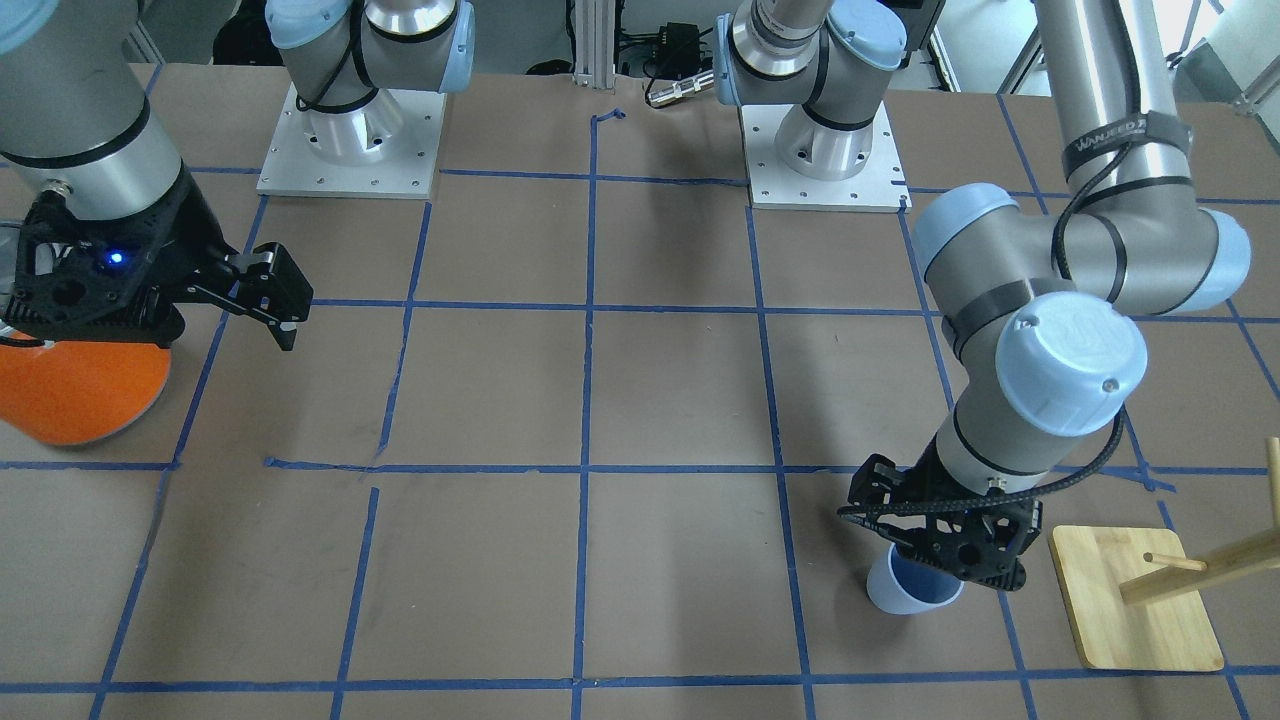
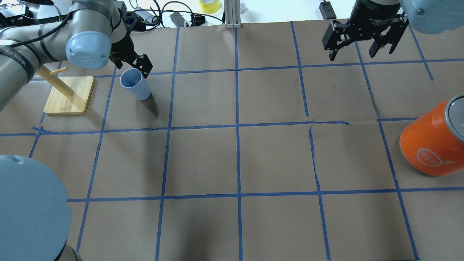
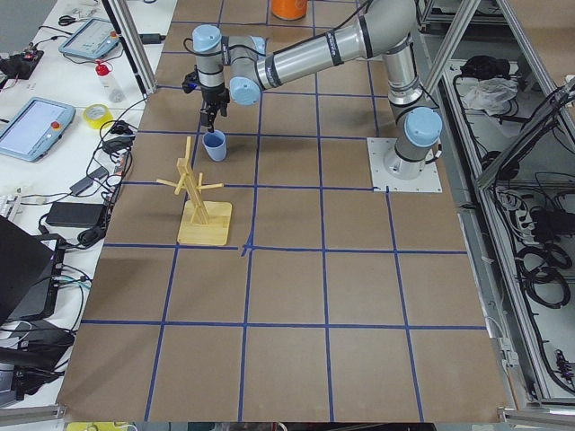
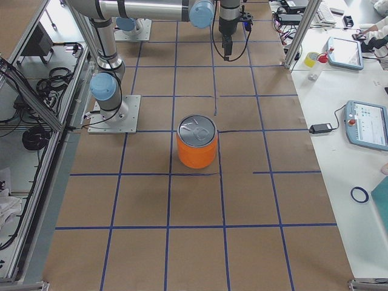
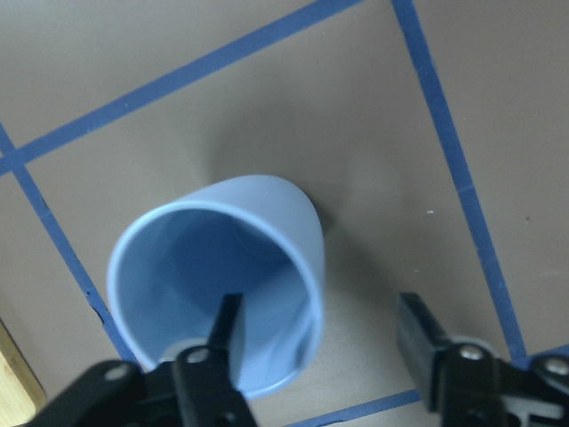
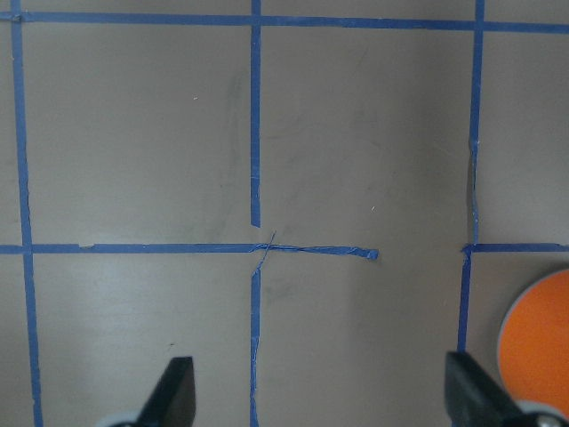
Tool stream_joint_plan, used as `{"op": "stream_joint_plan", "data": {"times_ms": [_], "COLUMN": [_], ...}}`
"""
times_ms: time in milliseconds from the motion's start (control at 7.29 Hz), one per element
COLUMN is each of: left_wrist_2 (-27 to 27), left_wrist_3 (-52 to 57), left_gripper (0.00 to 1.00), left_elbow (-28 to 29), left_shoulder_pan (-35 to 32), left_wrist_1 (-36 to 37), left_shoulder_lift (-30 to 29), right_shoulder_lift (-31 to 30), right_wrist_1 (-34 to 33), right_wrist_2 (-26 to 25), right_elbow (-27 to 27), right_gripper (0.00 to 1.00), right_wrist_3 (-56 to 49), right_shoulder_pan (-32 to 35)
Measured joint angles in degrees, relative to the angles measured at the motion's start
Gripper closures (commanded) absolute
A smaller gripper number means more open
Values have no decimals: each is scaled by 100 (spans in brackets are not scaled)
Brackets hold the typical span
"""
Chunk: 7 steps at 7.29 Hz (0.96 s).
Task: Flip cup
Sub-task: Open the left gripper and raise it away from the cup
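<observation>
The pale blue cup (image 2: pixel 135 84) stands upright with its mouth up on the brown table, also seen in the front view (image 1: pixel 905 590), the left side view (image 3: pixel 215 145) and the left wrist view (image 5: pixel 222 267). My left gripper (image 5: pixel 322 329) is open just above the cup's rim (image 2: pixel 137 69). One finger (image 5: pixel 227 329) is over the cup's inside and the other (image 5: pixel 418 329) is outside its wall. My right gripper (image 2: pixel 353 50) is open and empty, held above the table far from the cup (image 6: pixel 320 391).
A large orange can (image 2: pixel 433 145) (image 1: pixel 75 390) with a silver top stands near my right arm. A wooden peg stand (image 2: pixel 69 94) on a square base stands beside the cup (image 1: pixel 1130 600). Blue tape lines grid the table.
</observation>
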Motion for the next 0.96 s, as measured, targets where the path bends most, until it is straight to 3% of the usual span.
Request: {"op": "stream_joint_plan", "data": {"times_ms": [275,686,961], "left_wrist_2": [-42,-196,-207], "left_wrist_3": [-165,-1496,-2489], "left_gripper": [0,0,0], "left_elbow": [-59,-355,-441], "left_shoulder_pan": [-45,-183,-433], "left_wrist_1": [-652,-1219,-1546], "left_shoulder_lift": [828,2004,2387], "right_shoulder_lift": [9,23,23], "right_wrist_1": [-3,-3,1], "right_wrist_2": [0,-2,-2], "right_elbow": [2,3,3], "right_gripper": [0,0,0], "right_wrist_3": [0,0,0], "right_shoulder_pan": [0,0,0]}}
